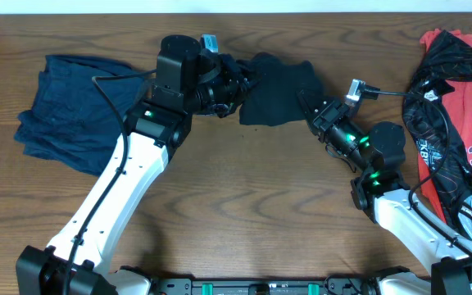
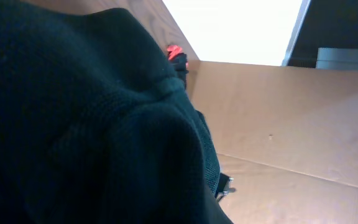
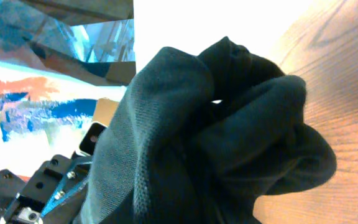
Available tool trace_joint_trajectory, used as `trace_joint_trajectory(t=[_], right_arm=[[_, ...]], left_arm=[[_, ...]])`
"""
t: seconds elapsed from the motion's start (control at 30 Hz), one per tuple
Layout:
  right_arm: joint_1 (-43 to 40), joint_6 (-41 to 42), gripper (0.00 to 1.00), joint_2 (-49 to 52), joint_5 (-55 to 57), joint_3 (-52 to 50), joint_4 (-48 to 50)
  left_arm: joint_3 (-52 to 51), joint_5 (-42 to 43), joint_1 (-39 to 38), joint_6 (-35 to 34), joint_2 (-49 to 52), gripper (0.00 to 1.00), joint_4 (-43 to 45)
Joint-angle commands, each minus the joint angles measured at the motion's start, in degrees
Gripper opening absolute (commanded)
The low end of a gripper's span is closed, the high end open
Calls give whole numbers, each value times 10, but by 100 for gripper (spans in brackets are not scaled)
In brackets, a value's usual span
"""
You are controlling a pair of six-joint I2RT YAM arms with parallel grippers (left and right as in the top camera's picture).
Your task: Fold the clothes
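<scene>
Black garment (image 1: 279,92) is held up at 12 o'clock above the table (image 1: 244,205), long axis 9 to 3 o'clock. Left gripper (image 1: 238,82) is buried in its 9 o'clock end; it is shut. Right gripper (image 1: 311,111) is closing on bunched cloth at the 4 o'clock edge.

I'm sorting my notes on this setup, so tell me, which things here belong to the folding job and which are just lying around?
Part of the job:
black garment, bunched between left gripper and right gripper
blue garment, waiting
red and black garment, waiting

Not part of it:
wooden table
cable on the right arm
</scene>
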Motion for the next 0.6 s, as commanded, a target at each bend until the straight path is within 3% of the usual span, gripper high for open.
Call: trace_joint_trajectory(t=[0.0,0.1,0.27,0.57], right_arm=[[6,-21,18,2,0,1,8],[4,-35,12,2,-23,1,19],[-7,-32,11,2,-93,1,15],[-8,38,10,2,-210,1,17]], left_arm=[[4,-23,-2,60,-9,6,-25],[4,-53,-2,128,-8,6,-63],[4,-107,-2,213,-7,6,-130],[4,-148,-2,280,-4,7,-223]])
